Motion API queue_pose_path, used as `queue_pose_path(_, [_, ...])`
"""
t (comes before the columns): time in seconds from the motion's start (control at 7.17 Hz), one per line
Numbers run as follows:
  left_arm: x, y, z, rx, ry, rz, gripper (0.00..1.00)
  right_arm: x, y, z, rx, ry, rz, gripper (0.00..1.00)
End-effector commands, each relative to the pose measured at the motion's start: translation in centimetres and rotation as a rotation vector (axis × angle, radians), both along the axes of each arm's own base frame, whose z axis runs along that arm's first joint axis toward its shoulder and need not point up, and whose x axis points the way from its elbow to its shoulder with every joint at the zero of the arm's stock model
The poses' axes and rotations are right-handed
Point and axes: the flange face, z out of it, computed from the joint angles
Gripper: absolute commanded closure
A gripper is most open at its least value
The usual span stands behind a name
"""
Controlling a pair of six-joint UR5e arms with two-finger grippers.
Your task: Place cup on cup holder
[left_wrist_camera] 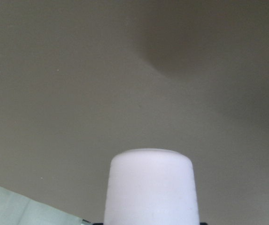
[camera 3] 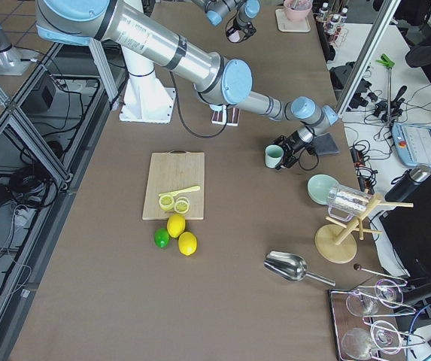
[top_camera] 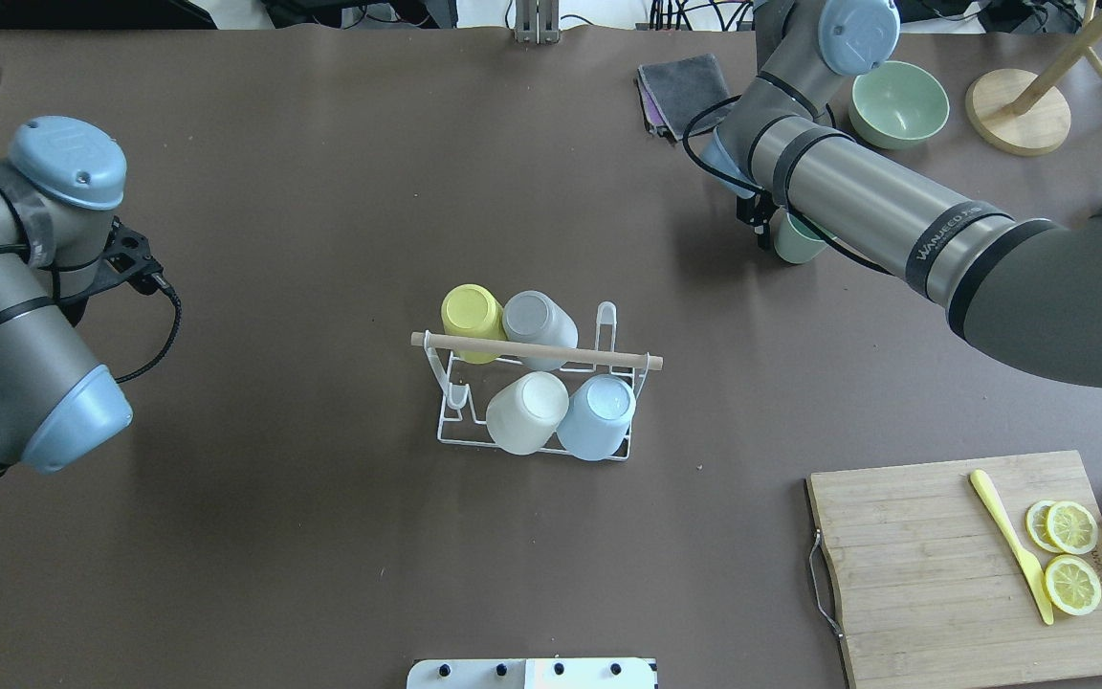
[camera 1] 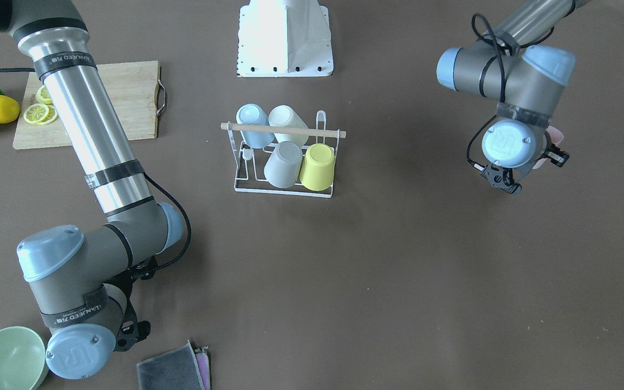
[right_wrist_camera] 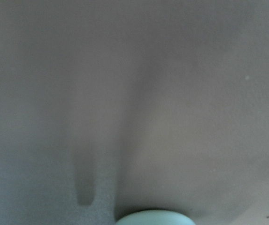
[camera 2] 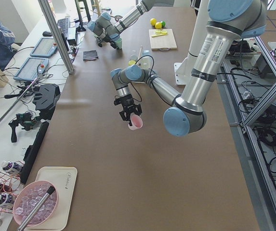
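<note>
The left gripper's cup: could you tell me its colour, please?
The small cup is pale pink; exterior left view shows it best.

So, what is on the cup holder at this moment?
Four cups sit upside down on the cup holder: a yellow cup, a grey cup, a white cup and a blue cup. Two prongs stand free. The prongs inside the cups are covered.

White rack (top_camera: 628, 359); yellow cup (top_camera: 471, 311), grey cup (top_camera: 537, 319), cream cup (top_camera: 527, 411), pale blue cup (top_camera: 599, 413), pink cup (camera 2: 136, 122), mint green cup (camera 3: 274, 156); brown table (top_camera: 321, 239).
</note>
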Motion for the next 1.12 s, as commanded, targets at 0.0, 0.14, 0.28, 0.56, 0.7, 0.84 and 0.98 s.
queue_pose_path(0.0, [-1.4, 2.6, -5.0, 0.127, 0.286, -0.250, 0.70, -0.1, 0.2, 0.3, -0.018, -0.004, 0.003, 0.36])
queue_pose_path(0.14, [-2.6, 4.2, -6.3, 0.156, 0.402, -0.325, 0.70, -0.1, 0.2, 0.2, -0.018, -0.001, 0.004, 0.88])
queue_pose_path(0.28, [-3.8, 6.2, -8.0, 0.192, 0.513, -0.400, 0.69, 0.0, 0.1, 0.1, -0.019, 0.000, 0.008, 1.00])
queue_pose_path(0.56, [-5.0, 8.2, -11.6, 0.298, 0.823, -0.556, 0.70, 1.7, -1.1, -2.5, -0.048, 0.013, 0.024, 1.00])
queue_pose_path(0.7, [-3.5, 9.6, -13.0, 0.439, 0.928, -0.569, 0.71, 3.1, -2.2, -4.1, -0.053, 0.012, 0.036, 1.00])
queue_pose_path(0.84, [-1.5, 11.7, -14.2, 0.549, 1.019, -0.586, 0.73, 3.9, -3.1, -5.7, -0.034, -0.002, 0.050, 1.00])
queue_pose_path(0.98, [-0.5, 13.1, -15.3, 0.620, 1.083, -0.611, 0.74, 5.2, -4.5, -8.1, 0.011, -0.030, 0.075, 1.00])
